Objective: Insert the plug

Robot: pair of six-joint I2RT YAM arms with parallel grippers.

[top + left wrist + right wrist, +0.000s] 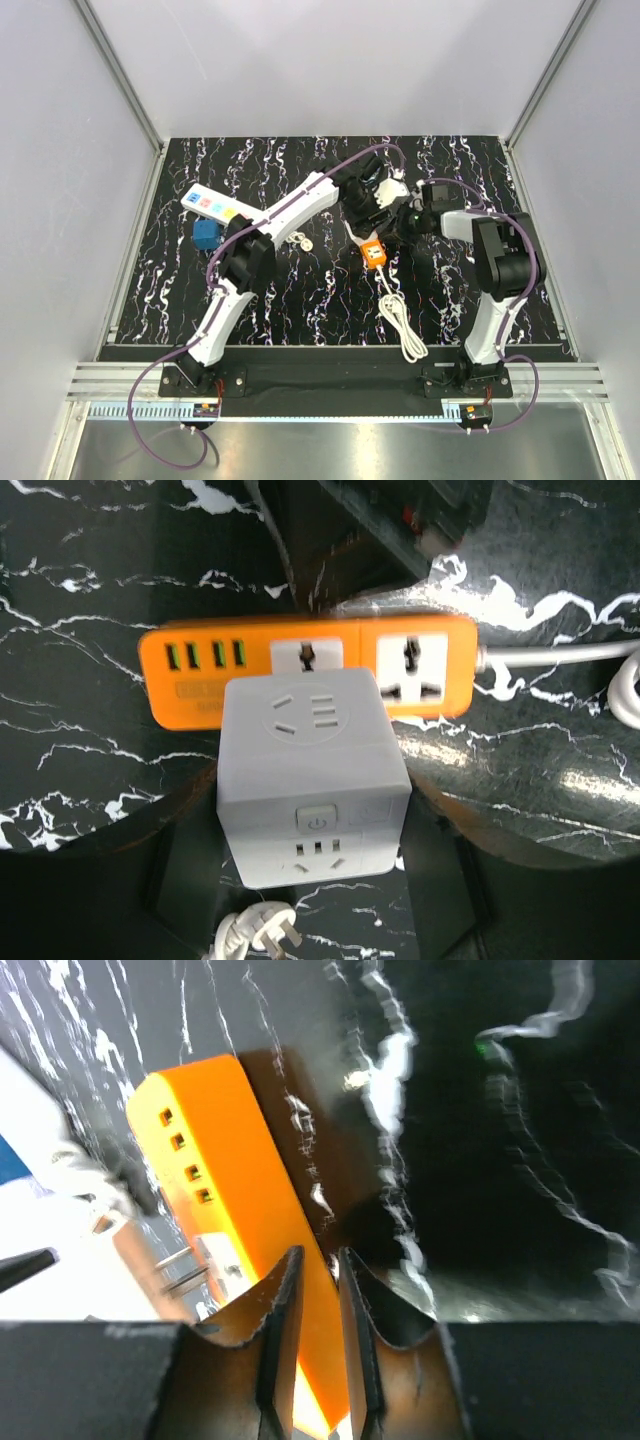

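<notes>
Two grippers are seen from above, met at the middle of the table. The left gripper [376,205] is at twelve o'clock of the orange power strip [374,253] and the right gripper [398,232] at two o'clock.

From the left wrist, the plug [315,780] is seen clamped in the left gripper. It is held over the strip, at six o'clock of a socket [307,658].

From the right wrist, the strip is seen just beyond the right fingers [280,1330], with the plug's prongs [175,1265] at nine o'clock.

The prongs should be squared to the socket slots and pressed straight in while the strip is braced.
</notes>
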